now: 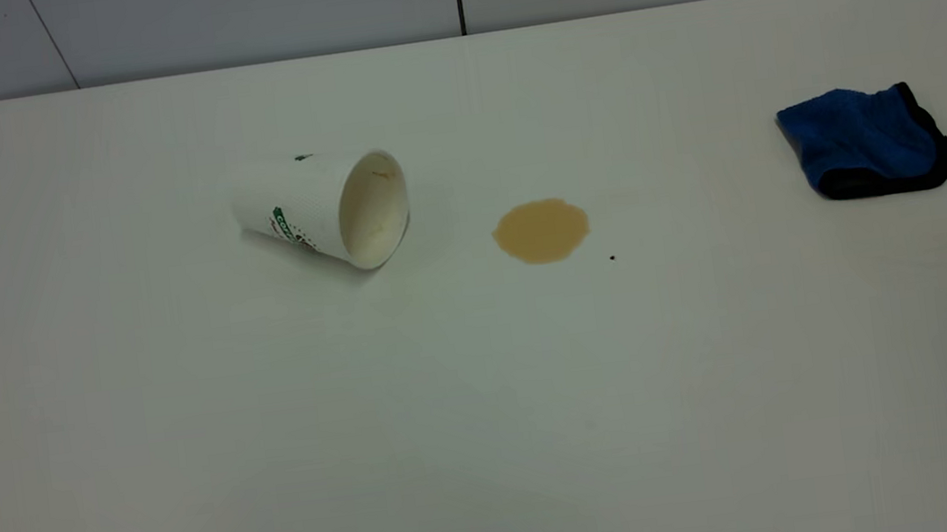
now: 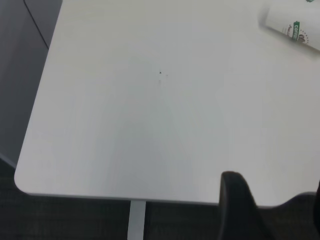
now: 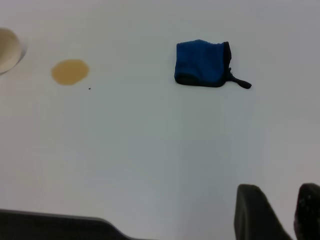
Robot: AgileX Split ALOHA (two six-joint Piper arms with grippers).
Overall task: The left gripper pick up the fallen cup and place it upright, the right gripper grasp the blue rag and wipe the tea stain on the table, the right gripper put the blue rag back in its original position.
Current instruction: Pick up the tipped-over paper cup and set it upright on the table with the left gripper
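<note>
The tall white paper cup with the green banner (image 1: 322, 210) lies on its side on the large white glossy table (image 1: 491, 408), left of centre in the exterior view, its beige-stained mouth turned toward the middle of the table. Just beside that mouth, but apart from it, sits the roundish light-brown tea stain (image 1: 541, 230) — whole and unsmeared — with a tiny dark speck (image 1: 613, 258) close by on its far side from the cup. Well off to the right lies the small folded royal-blue microfibre rag with black edging (image 1: 867, 141), its short strap trailing toward the table's right edge.

Judged from this, nothing of the task is done: the cup is not yet upright, the stain is not wiped, and the rag appears untouched, so all three steps are left, starting with the cup.

Neither arm shows in the exterior view. The left gripper (image 2: 272, 210) appears only as dark finger tips in its own wrist view, back near the table's edge with the cup far off; the gap between the tips looks fairly wide and holds nothing. The right gripper (image 3: 282, 212) likewise shows two dark tips well short of the rag — parted by a narrower gap, empty.
</note>
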